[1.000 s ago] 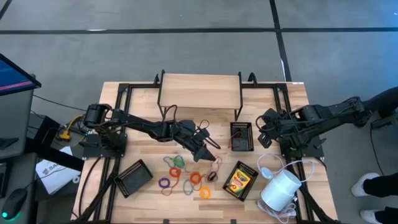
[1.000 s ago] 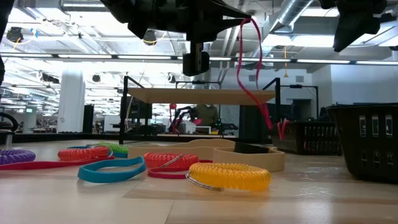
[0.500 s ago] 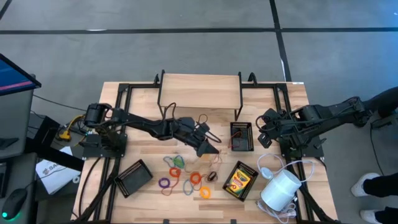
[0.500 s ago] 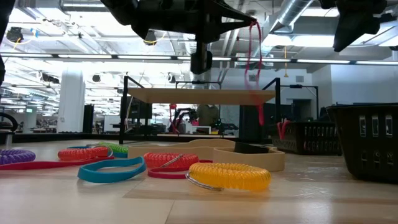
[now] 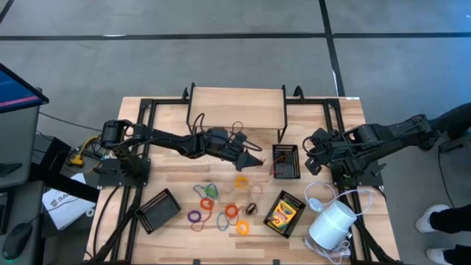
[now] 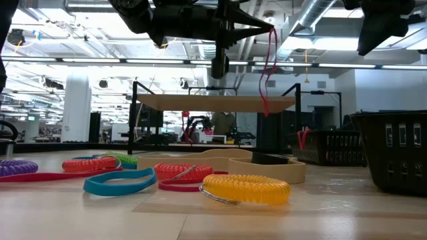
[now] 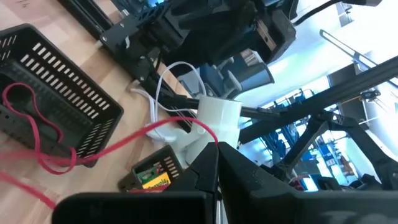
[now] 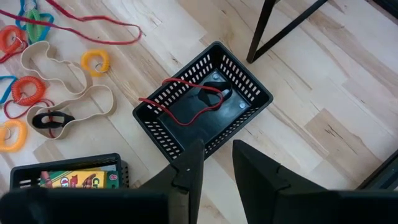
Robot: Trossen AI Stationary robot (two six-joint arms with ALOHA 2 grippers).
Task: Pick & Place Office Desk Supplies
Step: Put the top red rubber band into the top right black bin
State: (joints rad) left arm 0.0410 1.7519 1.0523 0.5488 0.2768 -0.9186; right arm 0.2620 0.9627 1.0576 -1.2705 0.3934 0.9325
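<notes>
The left gripper (image 5: 254, 159) is pinched shut on a thin red loop (image 6: 267, 70) – it hangs long-axis vertical above the table, just left of the mesh tray (image 5: 285, 162). The right gripper (image 8: 214, 163) waits at the right – jaws narrowly parted, holding nothing.

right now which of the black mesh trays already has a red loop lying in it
The black mesh tray by the right arm, just ahead of the left gripper, holds a red loop. The tray with the crayon box and the empty tray at the left have none.
</notes>
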